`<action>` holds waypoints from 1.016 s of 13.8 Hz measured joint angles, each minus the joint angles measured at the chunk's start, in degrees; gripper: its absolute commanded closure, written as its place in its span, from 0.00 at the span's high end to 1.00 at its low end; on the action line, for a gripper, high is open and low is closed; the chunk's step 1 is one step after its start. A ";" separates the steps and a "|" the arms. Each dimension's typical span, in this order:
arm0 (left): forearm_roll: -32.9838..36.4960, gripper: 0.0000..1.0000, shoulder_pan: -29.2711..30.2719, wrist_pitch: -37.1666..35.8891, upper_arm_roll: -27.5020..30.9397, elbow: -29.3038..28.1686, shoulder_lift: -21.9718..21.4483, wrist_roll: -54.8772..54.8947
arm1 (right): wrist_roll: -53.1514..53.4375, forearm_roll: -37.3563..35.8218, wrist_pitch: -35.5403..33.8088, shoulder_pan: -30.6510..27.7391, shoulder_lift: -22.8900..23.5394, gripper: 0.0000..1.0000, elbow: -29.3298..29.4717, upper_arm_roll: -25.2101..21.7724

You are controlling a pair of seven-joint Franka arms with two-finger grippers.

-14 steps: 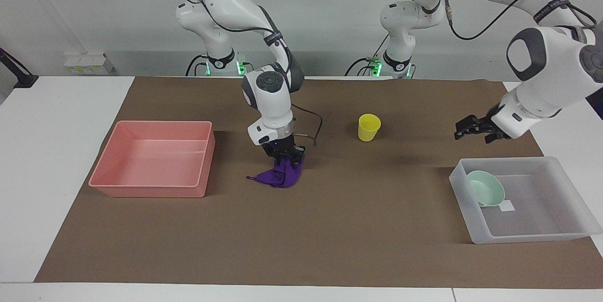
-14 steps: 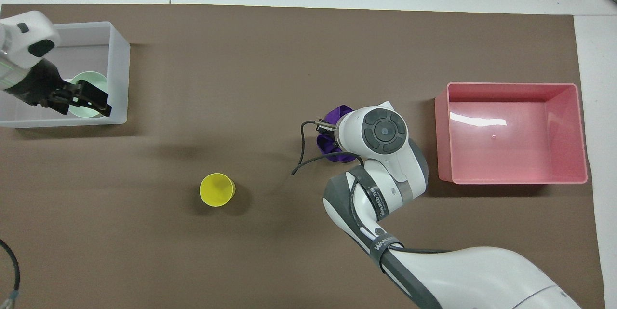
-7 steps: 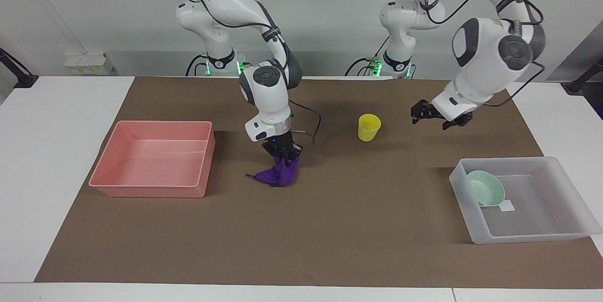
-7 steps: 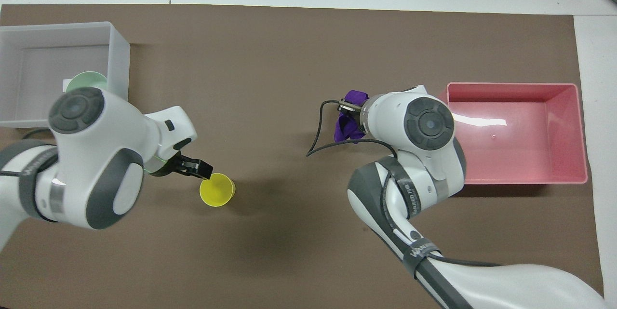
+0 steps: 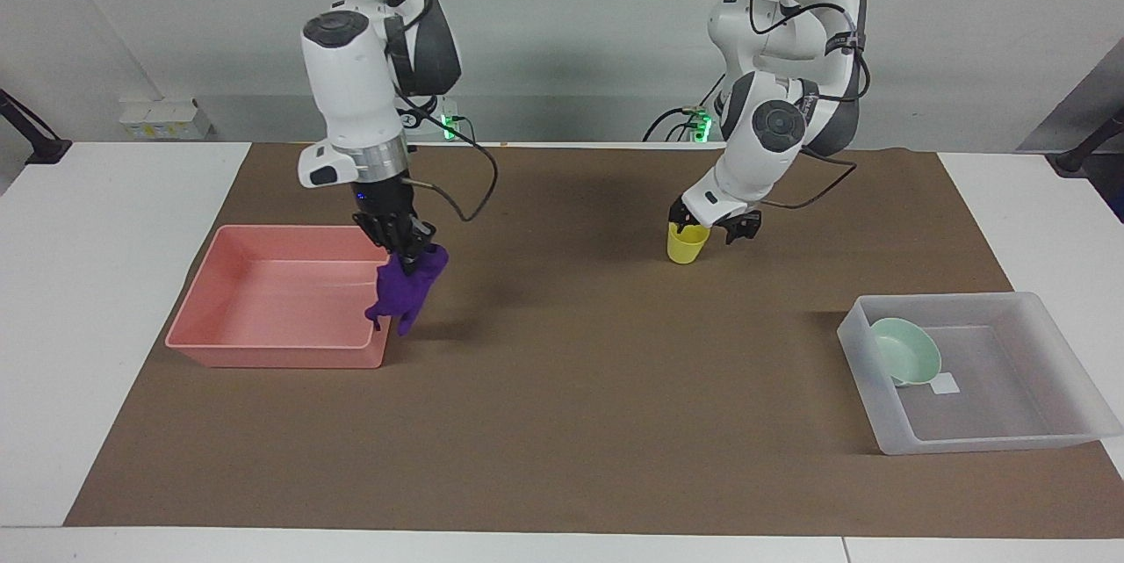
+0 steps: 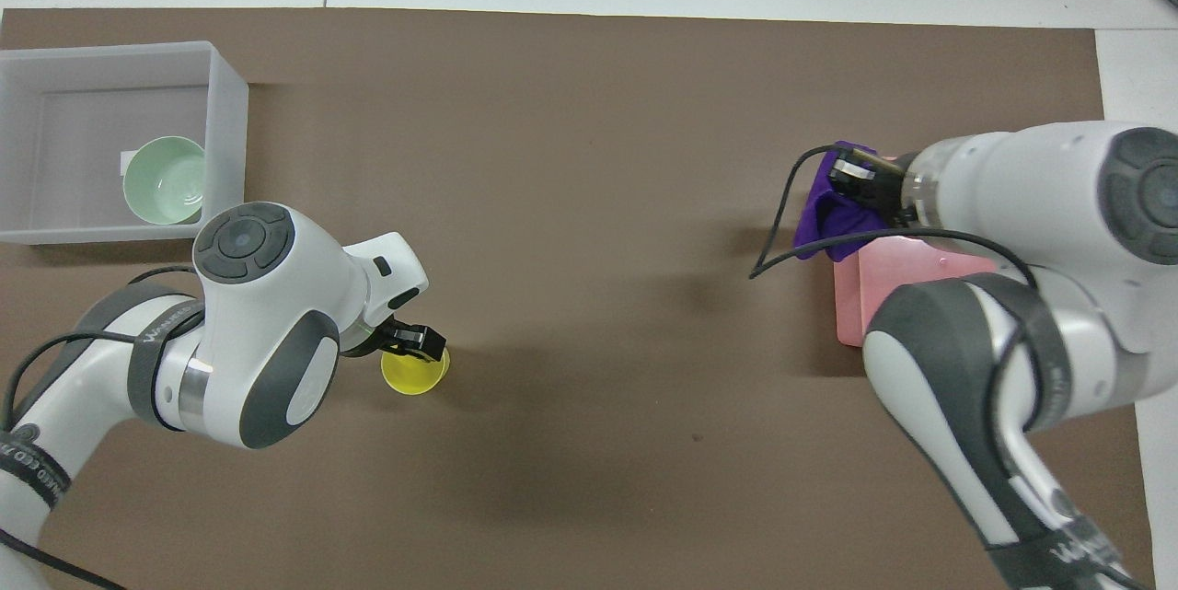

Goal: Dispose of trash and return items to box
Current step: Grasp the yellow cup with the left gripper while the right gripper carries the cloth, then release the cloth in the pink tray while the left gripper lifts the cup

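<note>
A: Right end effector (image 5: 409, 257) pinches the purple rag (image 5: 407, 291), dangling over the pink bin (image 5: 263, 343)'s edge.
B: Dropped now, it could snag the wall. The left end effector (image 5: 713, 226), spread around the yellow cup (image 5: 686, 243), might tip it.

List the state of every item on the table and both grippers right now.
Purple cloth rag: lifted, hanging over the pink bin's edge.
Pink bin: empty.
Yellow cup: upright on the mat.
Mint-green bowl: tilted inside the frosted-white bin.
Right gripper: shut on the rag.
Left gripper: open, at the cup's rim.
</note>
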 measured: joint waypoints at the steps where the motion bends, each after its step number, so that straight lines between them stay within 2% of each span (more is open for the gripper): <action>1: 0.00 1.00 0.17 0.00 0.17 0.00 0.02 0.00 | -1.23 -0.01 -2.09 -2.17 -1.09 0.00 -0.14 -0.03; 2: 0.00 1.00 0.43 0.00 0.19 -0.07 0.09 0.00 | -2.60 -0.02 -3.41 -4.77 -1.72 0.00 -0.51 -0.08; 3: 0.00 0.87 0.59 -0.02 0.19 -0.30 0.38 0.00 | -4.13 -0.04 -3.67 -7.24 -1.81 0.00 -1.07 -0.11; 4: 0.00 0.42 0.63 -0.02 0.19 -0.62 0.94 0.00 | -5.78 -0.04 -3.66 -9.43 -1.76 0.00 -1.86 -0.14; 5: 0.00 0.18 0.63 0.00 0.18 -0.83 1.70 0.00 | -7.70 -0.04 -3.64 -11.56 -1.67 0.00 -3.05 -0.15; 6: 0.00 0.04 0.63 0.01 0.18 -0.87 2.38 0.00 | -9.53 -0.05 -3.36 -13.52 -1.48 0.00 -4.36 -0.17; 7: 0.00 0.00 0.63 0.03 0.17 -0.87 2.83 0.00 | -11.25 -0.05 -2.48 -15.24 -1.10 0.00 -5.57 -0.18; 10: 0.00 0.00 0.63 0.08 0.17 -0.78 3.05 0.00 | -14.16 -0.05 2.47 -18.40 0.96 0.00 -8.82 -0.21; 11: 0.00 0.00 0.63 0.09 0.17 -0.69 3.04 0.00 | -14.25 -0.05 3.53 -18.50 1.54 0.06 -9.44 -0.20; 12: -0.04 0.00 0.62 0.09 0.11 -0.57 3.00 0.02 | -14.25 -0.05 3.91 -18.46 1.96 0.35 -9.75 -0.06; 13: -0.04 0.00 0.62 0.09 0.05 -0.48 2.94 0.02 | -14.25 -0.05 3.96 -18.28 2.18 0.86 -9.86 0.13; 14: -0.04 0.00 0.62 0.09 0.04 -0.40 2.94 0.02 | -14.25 -0.04 3.97 -18.06 2.19 1.00 -9.88 0.37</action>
